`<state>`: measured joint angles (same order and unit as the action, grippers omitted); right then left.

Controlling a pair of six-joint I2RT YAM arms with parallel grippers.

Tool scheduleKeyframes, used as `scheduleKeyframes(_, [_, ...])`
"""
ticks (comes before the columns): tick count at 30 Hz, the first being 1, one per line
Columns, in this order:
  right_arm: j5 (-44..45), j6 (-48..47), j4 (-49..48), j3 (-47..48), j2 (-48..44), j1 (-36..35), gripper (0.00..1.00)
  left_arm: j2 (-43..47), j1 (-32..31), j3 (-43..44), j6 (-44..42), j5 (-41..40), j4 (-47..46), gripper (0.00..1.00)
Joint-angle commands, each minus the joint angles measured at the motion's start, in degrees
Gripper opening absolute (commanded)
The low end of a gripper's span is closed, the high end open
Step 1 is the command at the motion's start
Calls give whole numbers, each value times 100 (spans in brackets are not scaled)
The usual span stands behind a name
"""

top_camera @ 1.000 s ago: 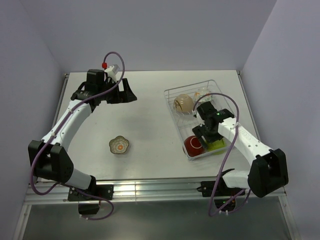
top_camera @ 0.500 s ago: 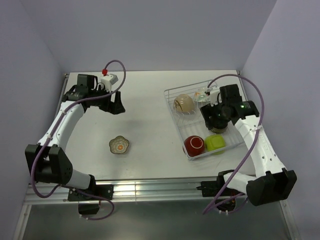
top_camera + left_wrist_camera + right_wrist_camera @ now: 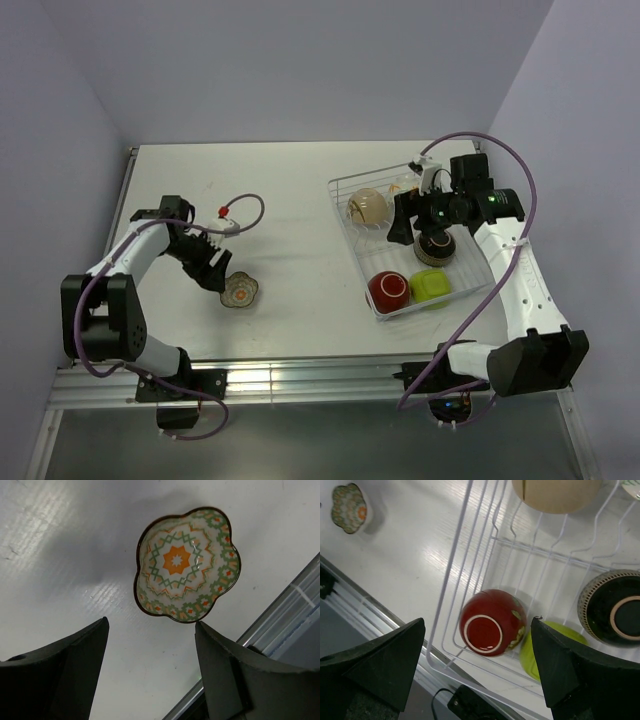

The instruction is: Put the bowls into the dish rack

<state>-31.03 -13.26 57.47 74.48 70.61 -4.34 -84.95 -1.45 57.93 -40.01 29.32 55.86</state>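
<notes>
**Bowl count.** Five bowls are clearly identifiable: one on the table and four in the rack.

**Outside the rack.** The flower-shaped bowl with green-and-orange pattern (image 3: 240,290) stands upright on the white table (image 3: 290,190), at 8 o'clock from the table centre.

**Inside the rack.** The rectangular white wire dish rack (image 3: 344,222) occupies the 3 o'clock side of the table. It holds:
- one beige round bowl (image 3: 367,207) at 10 o'clock of the rack;
- one dark brown bowl (image 3: 438,247) at 3 o'clock, foot ring up;
- one red bowl (image 3: 389,291) at 7 o'clock, foot ring up;
- one yellow-green bowl (image 3: 431,285) at 5 o'clock, just beside the red bowl.

At 12 o'clock, a pale piece with orange marks (image 3: 403,187) is partly hidden by the right arm. What it is cannot be told.

**Grippers.** There are two.
- The left gripper (image 3: 215,270) sits low at 9 o'clock of the flower-shaped bowl. Its fingers (image 3: 65,675) are spread apart with nothing between them. The bowl lies just ahead of the fingertips, and contact cannot be confirmed.
- The right gripper (image 3: 418,228) hangs over the rack beside the dark brown bowl. Its fingers (image 3: 380,665) are spread wide and hold nothing.
</notes>
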Motion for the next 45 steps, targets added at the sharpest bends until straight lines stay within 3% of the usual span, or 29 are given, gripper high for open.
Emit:
scheduleKeyframes(1, [-606,332,-377,-38,-47,73,92,207,-4,-203,-429,30,-294,75])
scheduleKeyframes(12, [-800,534,-544,-232,-30,100,90,-233,-276,-440,-69,-111,-1234,67])
scheduleKeyframes(22, [-1107,675,-641,-258,14,135,89,-593,-549,-537,81,12,-1533,59])
scheduleKeyframes(25, [-1204,710,-641,-276,67,153,89,-637,-750,-625,98,21,-1656,51])
scheduleKeyframes(28, [-1300,719,-667,-337,67,170,89,-672,-821,-617,142,39,-1701,36])
scheduleKeyframes(29, [-1318,745,-702,-355,58,179,89,-672,-830,-608,169,73,-1744,24])
scheduleKeyframes(32, [-1424,885,-781,-460,6,196,89,-699,-839,-494,379,152,-1823,1])
scheduleKeyframes(33, [-1467,947,-912,-495,-47,214,89,-699,-830,-432,458,214,-1833,0])
scheduleKeyframes(39, [-1950,1632,-1623,-715,-170,240,89,-559,-839,393,1801,1452,-2278,0])
scheduleKeyframes(41, [-2100,2035,-2018,-768,-135,232,89,-366,-839,587,2767,2006,-2718,0])
scheduleKeyframes(42, [-2153,2220,-2177,-794,-126,232,89,-138,-848,570,3641,2094,-3138,0])
scheduleKeyframes(45, [-2311,3152,-3187,-1013,-362,232,92,275,-961,395,5207,2271,-4694,0])
